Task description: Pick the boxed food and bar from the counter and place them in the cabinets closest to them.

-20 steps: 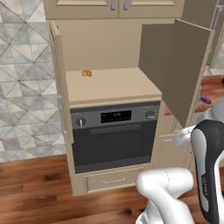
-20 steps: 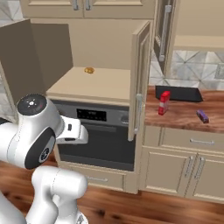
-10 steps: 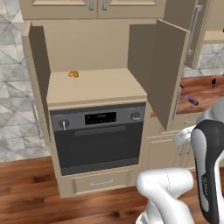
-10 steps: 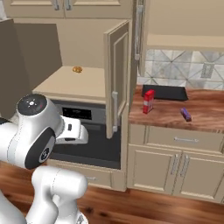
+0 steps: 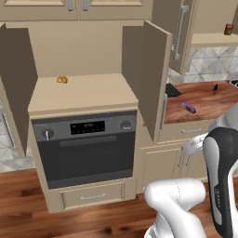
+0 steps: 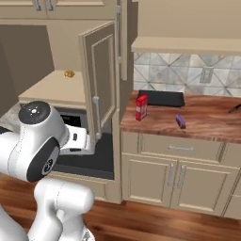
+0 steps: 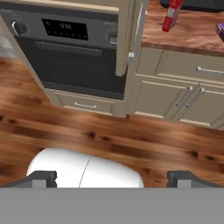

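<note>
While the arm stays folded low near the base, the gripper (image 7: 112, 178) hangs over the wooden floor (image 7: 109, 140), its two fingers (image 7: 41, 178) spread wide apart with nothing between them.

Just beyond the floor stand the beige lower cabinets (image 6: 174, 176) with grey bar handles, and to their left a dark oven (image 5: 86, 151) with a drawer beneath it. Above the lower cabinets lies the reddish-brown surface (image 6: 207, 117). On it, near its left end, stands the boxed food (image 6: 141, 108): a small upright red box with a paler picture on its face, close to the front edge. To its right, apart from it, lies the bar (image 6: 180, 121), a short dark purple wrapped piece, flat and angled toward the front edge. Behind both, against the tiled wall, rests a flat black tray (image 6: 160, 98).

Over the oven is a tan shelf (image 5: 81, 93) inside an open cabinet, its two doors swung outward; the right door (image 5: 151, 79) stands between the shelf and the surface. A small yellow-brown item (image 5: 62, 80) sits at the back left of that shelf.

From the left base view the open door hides the box, while the bar (image 5: 188, 107) is plain; that view also catches a small can (image 5: 228, 29) on an upper shelf at far right. The right base view shows box and bar together. The hand view shows the box (image 7: 171, 16) tilted at its top edge, above the lower cabinet fronts.
</note>
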Robot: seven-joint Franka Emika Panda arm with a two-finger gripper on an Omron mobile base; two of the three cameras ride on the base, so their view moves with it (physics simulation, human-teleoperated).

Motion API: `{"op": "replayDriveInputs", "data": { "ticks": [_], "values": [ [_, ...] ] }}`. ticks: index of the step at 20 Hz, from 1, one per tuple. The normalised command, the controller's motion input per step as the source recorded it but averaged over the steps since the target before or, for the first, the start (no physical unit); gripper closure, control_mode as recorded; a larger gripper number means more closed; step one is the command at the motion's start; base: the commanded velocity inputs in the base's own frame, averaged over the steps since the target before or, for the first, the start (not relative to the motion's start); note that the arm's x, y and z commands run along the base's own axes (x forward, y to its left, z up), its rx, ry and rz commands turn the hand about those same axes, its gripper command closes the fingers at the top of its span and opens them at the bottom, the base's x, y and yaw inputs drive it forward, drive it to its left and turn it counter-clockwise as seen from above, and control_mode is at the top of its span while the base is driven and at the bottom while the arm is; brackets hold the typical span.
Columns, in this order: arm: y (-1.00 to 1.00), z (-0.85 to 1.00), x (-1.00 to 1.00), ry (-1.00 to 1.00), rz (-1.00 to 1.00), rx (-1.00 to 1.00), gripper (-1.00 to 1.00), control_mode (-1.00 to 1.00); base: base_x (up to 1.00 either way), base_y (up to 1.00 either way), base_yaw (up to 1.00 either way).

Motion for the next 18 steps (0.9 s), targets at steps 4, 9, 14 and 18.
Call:
{"op": "replayDriveInputs", "data": {
  "ticks": [4, 9, 14, 18],
  "values": [
    [0.0, 0.0, 0.0, 0.0, 0.0, 0.0, -1.0, 1.0, 0.0, -0.55, 0.0],
    [0.0, 0.0, 0.0, 0.0, 0.0, 0.0, -1.0, 1.0, 0.02, -0.55, 0.0],
    [0.0, 0.0, 0.0, 0.0, 0.0, 0.0, -1.0, 1.0, 0.05, -0.56, 0.0],
    [0.0, 0.0, 0.0, 0.0, 0.0, 0.0, -1.0, 1.0, 0.07, -0.57, 0.0]
  ]
}}
